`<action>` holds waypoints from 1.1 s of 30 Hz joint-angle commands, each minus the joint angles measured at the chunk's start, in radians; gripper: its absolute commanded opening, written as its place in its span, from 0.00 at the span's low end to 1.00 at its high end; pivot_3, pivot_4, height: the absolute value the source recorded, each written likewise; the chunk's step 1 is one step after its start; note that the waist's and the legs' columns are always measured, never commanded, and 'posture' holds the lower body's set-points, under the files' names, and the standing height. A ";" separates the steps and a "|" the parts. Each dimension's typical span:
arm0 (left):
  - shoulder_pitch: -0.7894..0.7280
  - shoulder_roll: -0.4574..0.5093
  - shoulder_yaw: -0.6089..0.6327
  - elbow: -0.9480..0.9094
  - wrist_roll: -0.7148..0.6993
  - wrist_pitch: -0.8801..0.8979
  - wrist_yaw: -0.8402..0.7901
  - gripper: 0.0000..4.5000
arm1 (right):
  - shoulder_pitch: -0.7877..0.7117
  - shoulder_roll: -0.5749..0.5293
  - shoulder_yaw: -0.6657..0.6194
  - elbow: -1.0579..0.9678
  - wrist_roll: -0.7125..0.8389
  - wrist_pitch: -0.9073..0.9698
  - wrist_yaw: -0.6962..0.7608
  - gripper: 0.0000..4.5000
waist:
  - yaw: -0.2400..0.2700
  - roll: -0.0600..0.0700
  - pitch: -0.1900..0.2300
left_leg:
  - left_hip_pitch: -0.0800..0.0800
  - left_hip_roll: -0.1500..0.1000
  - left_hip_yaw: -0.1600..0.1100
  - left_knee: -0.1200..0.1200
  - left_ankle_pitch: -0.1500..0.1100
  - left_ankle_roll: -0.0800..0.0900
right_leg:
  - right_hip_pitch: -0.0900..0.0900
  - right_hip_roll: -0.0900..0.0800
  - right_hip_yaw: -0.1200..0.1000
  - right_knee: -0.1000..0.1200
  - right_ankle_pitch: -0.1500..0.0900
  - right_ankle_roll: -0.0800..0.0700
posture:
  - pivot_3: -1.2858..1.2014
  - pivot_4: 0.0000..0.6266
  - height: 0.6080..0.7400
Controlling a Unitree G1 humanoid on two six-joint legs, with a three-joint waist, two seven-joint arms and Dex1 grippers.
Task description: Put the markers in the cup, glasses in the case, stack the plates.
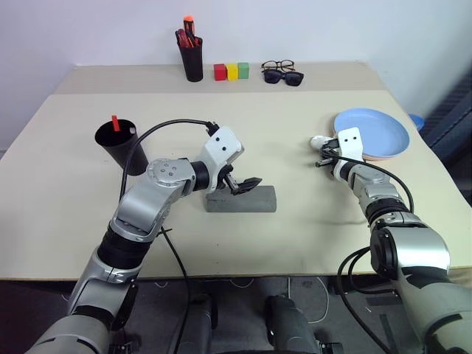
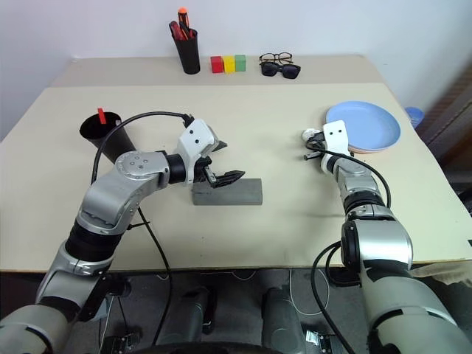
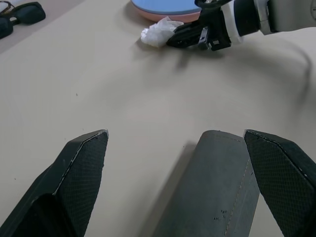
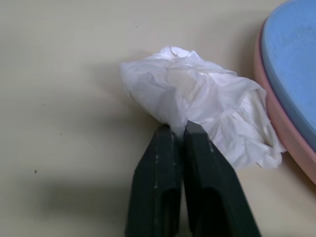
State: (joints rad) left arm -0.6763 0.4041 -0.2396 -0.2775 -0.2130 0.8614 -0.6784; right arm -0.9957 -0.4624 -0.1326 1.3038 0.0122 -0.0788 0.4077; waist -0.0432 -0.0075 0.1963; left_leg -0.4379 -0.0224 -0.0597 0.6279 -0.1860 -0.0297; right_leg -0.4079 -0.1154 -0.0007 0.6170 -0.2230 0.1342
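Beside the stacked plates (image 4: 291, 64), right pincer (image 4: 178, 132) pinches crumpled white tissue (image 4: 197, 103); left pincer (image 3: 197, 148) spread.

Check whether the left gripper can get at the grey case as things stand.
Probably yes. The left gripper hangs open right over the case, with one end of the case between its fingers in the wrist view. Nothing lies between them; the closed right gripper is far off by the white wad.

I see a light blue plate (image 1: 376, 131) over a salmon pink one (image 4: 284, 129), a grey case (image 1: 243, 200), a black cup (image 1: 118, 143).
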 commanded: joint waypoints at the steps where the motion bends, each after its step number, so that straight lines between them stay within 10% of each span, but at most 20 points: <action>1: -0.004 0.000 0.013 -0.035 -0.014 -0.004 0.007 1.00 | -0.014 0.005 -0.049 -0.051 0.056 -0.069 0.091 0.01 | -0.001 0.000 0.000 | 0.000 0.000 0.000 0.000 0.000 0.000 | 0.000 0.000 0.000 0.000 0.000 0.000 | 0.52 0.24 1.00; 6: -0.003 -0.006 0.005 -0.030 -0.024 -0.007 0.014 1.00 | -0.032 0.009 -0.099 -0.120 0.133 -0.130 0.240 0.01 | -0.001 0.000 0.000 | 0.000 0.000 0.000 0.000 0.000 0.000 | 0.000 0.000 0.000 0.000 0.000 0.000 | 0.52 0.24 1.00; 12: -0.022 -0.031 -0.001 -0.013 -0.024 -0.022 0.019 1.00 | -0.121 -0.129 -0.085 -0.061 0.049 -0.156 -0.019 0.01 | 0.008 0.001 0.000 | 0.000 0.000 0.000 0.000 0.000 0.000 | 0.000 0.000 0.000 0.000 0.000 0.000 | 0.52 0.24 1.00; 18: -0.035 -0.051 0.018 0.008 -0.023 -0.044 0.035 1.00 | -0.156 -0.234 -0.057 -0.005 -0.017 -0.135 -0.119 0.49 | -0.001 0.001 0.000 | 0.000 0.000 0.000 -0.001 0.000 0.000 | 0.000 0.000 0.000 -0.002 -0.001 -0.002 | 0.52 0.24 1.00; 33: -0.017 -0.151 0.059 0.137 -0.012 -0.273 0.087 1.00 | -0.020 -0.295 -0.128 -0.104 0.066 -0.190 0.106 0.49 | 0.005 0.001 0.001 | 0.001 0.000 0.002 0.000 0.000 0.000 | 0.003 0.000 0.002 -0.003 0.000 0.000 | 0.52 0.24 1.00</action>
State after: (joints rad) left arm -0.6841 0.2695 -0.2138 -0.1309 -0.2278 0.6784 -0.6082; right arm -1.0234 -0.7276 -0.2419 1.2721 0.0486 -0.2329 0.4638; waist -0.0381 -0.0062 0.1972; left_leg -0.4364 -0.0227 -0.0579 0.6278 -0.1860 -0.0296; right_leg -0.4052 -0.1156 0.0015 0.6143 -0.2232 0.1338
